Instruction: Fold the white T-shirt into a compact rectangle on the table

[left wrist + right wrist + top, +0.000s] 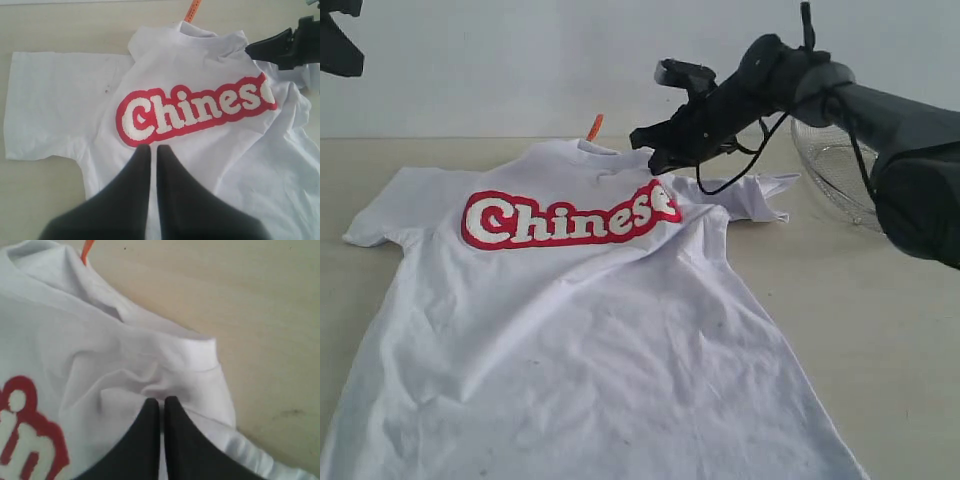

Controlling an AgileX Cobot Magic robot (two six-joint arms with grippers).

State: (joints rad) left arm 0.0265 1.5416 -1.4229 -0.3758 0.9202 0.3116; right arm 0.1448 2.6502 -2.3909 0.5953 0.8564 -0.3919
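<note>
Cotton, thin and limp: the white T-shirt (pixel 590 330) should weigh little and will sag and crease wherever I lift it. I judge a shoulder seam or sleeve edge the best hold, pinched through both layers. It lies face up on the worktop (pixel 880 330), wrinkled, with red-outlined lettering (pixel 570 215), an orange neck tag (pixel 594 127) and a rumpled sleeve (pixel 755 195) on my right. My right gripper (pixel 161 402), pressed together on nothing, hangs over that shoulder. My left gripper (pixel 153 148), also closed and empty, hovers above the chest.

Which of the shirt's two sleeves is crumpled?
The sleeve nearest the wire basket, by the right gripper; the opposite sleeve lies spread flat.
</note>
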